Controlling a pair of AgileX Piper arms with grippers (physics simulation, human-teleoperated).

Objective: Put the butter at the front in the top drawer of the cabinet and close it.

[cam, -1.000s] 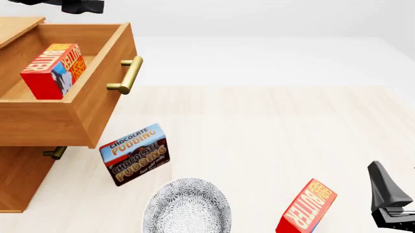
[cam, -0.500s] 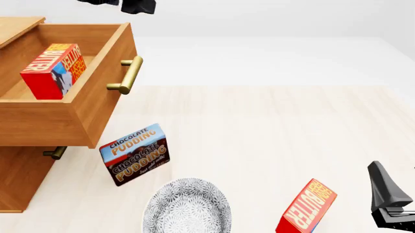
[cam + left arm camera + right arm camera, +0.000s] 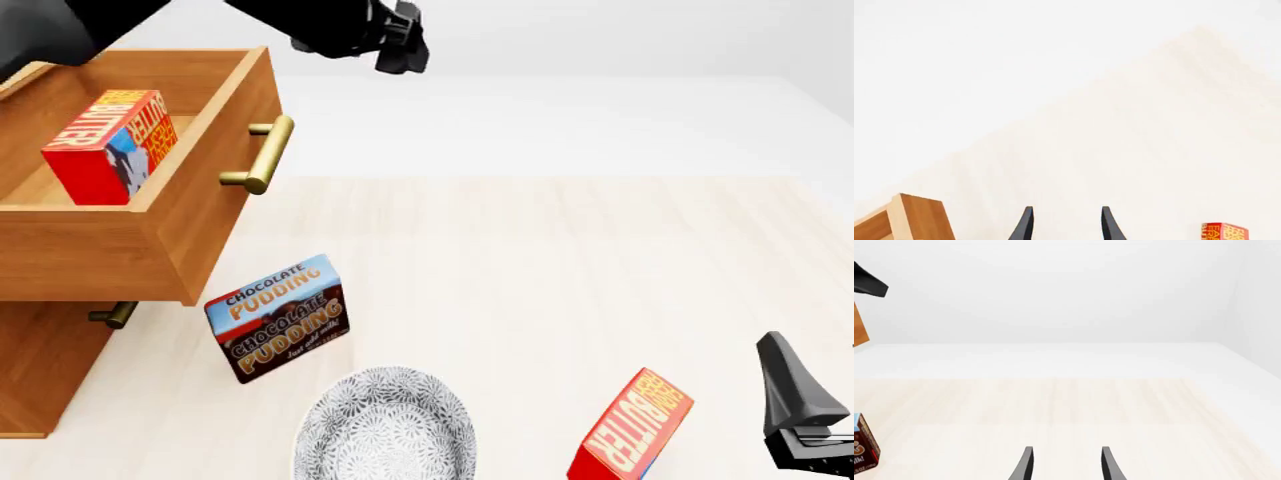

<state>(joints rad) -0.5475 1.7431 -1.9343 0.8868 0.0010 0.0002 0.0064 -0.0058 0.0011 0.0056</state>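
Observation:
The butter, a red-and-orange carton with a blue panel, lies tilted inside the open top drawer of the honey-brown cabinet. The drawer's brass handle juts out to the right. My left gripper hangs high beyond the drawer's front, to the right of it. In the left wrist view, the left gripper is open and empty, and a drawer corner shows. My right gripper rests at the front right. In the right wrist view, the right gripper is open and empty.
A chocolate pudding box stands below the drawer front and also shows in the right wrist view as the pudding box. A grey patterned bowl sits at the front. A second butter carton stands left of my right gripper.
The left arm has swung rightward and come lower into view, from above the drawer to beyond its front. The cartons, the drawer and the right arm have not moved.

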